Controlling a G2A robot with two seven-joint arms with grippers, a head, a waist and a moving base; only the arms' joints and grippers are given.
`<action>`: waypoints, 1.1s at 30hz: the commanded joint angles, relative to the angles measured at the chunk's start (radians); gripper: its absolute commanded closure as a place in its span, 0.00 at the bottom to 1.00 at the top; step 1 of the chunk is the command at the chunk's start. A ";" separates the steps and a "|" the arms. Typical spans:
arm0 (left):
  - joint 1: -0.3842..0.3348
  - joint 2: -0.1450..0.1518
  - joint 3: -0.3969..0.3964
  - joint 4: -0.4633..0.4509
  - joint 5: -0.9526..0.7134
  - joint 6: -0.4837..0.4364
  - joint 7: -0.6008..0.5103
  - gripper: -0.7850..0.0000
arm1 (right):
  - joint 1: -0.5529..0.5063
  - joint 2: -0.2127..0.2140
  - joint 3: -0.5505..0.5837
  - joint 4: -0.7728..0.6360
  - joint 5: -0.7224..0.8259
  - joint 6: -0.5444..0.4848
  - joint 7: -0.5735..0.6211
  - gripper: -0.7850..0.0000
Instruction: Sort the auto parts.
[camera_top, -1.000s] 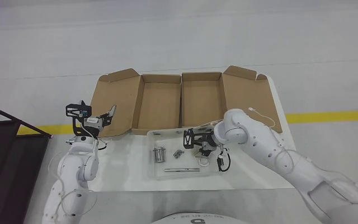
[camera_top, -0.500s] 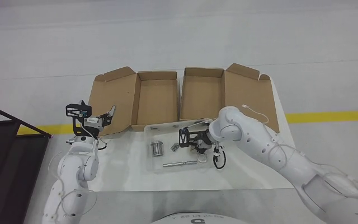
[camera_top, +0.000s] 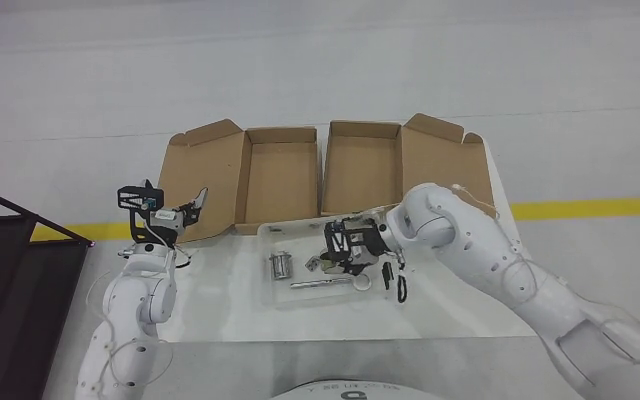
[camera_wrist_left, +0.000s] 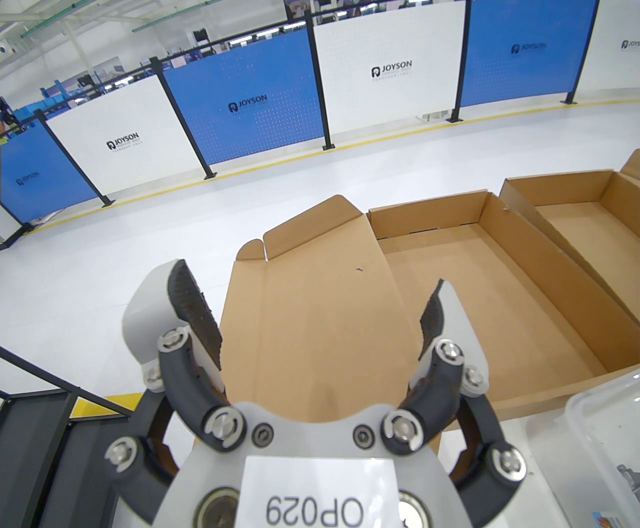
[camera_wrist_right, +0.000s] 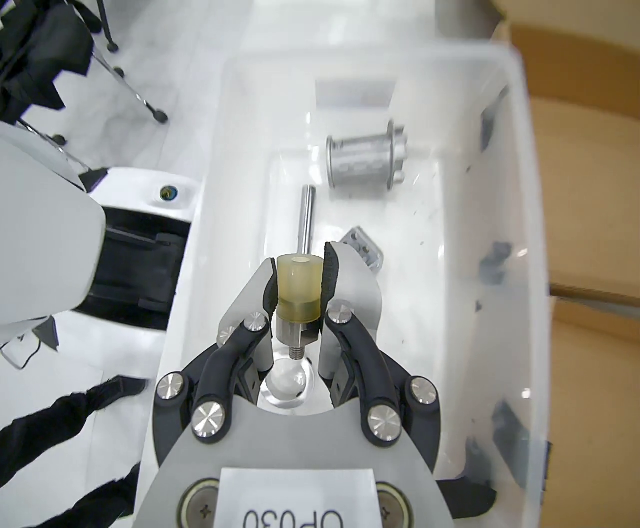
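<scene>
Amid partition panels (camera_wrist_left: 240, 110), white table (camera_top: 230, 290), boxes (camera_top: 285, 185)

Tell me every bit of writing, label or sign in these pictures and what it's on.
White label at the base of the left gripper: short letter-and-digit code, upside down.
Matching white label at the base of the right gripper: similar code, partly cut off.
White and blue fence panels: one logo with a brand word, repeated.
Grey label on the clear plastic bin: blurred, unreadable.
</scene>
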 joint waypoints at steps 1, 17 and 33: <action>0.000 0.000 0.000 0.000 0.000 0.000 0.000 0.00 | -0.035 0.018 0.057 -0.033 -0.002 0.002 -0.109 1.00; 0.000 0.000 0.000 0.000 0.000 0.000 0.000 0.00 | -0.196 0.156 0.200 -0.076 -0.052 0.002 -0.775 1.00; 0.000 0.000 0.000 0.000 0.000 0.000 0.000 0.00 | -0.141 0.146 0.007 -0.200 0.322 0.002 -0.777 1.00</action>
